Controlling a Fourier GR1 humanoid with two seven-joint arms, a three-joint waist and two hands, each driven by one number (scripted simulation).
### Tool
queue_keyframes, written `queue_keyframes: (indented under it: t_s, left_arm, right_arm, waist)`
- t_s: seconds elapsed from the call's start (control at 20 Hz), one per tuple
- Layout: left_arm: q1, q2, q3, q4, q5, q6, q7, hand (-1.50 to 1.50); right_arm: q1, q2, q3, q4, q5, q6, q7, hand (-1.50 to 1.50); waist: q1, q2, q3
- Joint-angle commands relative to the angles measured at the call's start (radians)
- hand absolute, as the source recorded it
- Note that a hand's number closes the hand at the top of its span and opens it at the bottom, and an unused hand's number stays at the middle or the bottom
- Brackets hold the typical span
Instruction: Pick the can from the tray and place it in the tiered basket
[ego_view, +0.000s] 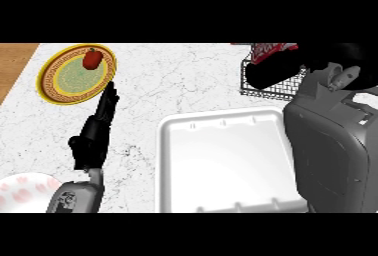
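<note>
Can (269, 51) sits gripped by the right hand (277, 72) over the wire basket (284, 89) at upper right, left hand (100, 125) flat-fingered above the white speckled counter (184, 80).

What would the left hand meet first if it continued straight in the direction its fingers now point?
Most likely the yellow plate: the left hand points its straight fingers up-view at the plate's near rim. The red item on the plate lies further along. The hand's height above the counter is unclear.
</note>
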Motion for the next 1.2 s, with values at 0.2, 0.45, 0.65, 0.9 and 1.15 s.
queue_keyframes:
  t_s: [0.2, 0.45, 0.65, 0.9, 1.15]
  left_arm:
    - [-0.061, -0.028, -0.032, 0.053, -0.027, 0.048, 0.017, 0.00]
    - [0.024, 0.000, 0.001, 0.012, 0.015, -0.017, -0.037, 0.00]
    - [-0.005, -0.008, -0.011, 0.007, -0.001, -0.011, -0.012, 0.00]
    - [0.042, -0.001, -0.005, -0.072, 0.009, -0.013, 0.028, 0.00]
    - [0.001, -0.016, -0.005, 0.025, -0.019, 0.006, -0.017, 0.00]
  right_arm:
    - [-0.135, 0.019, -0.123, 0.113, -0.007, -0.016, 0.100, 1.50]
    - [-0.206, -0.106, -0.201, 0.336, 0.023, -0.149, 0.001, 1.50]
    - [-0.177, -0.183, -0.207, 0.433, 0.034, -0.211, -0.078, 1.50]
    - [-0.121, -0.255, -0.198, 0.490, 0.039, -0.263, -0.160, 1.50]
    - [-0.089, -0.272, -0.196, 0.588, 0.041, -0.373, -0.204, 1.50]
  waist:
    - [0.003, 0.006, 0.000]
    - [0.019, 0.010, 0.000]
    - [0.015, 0.010, 0.000]
    - [0.016, 0.007, 0.001]
    - [0.012, 0.009, 0.001]
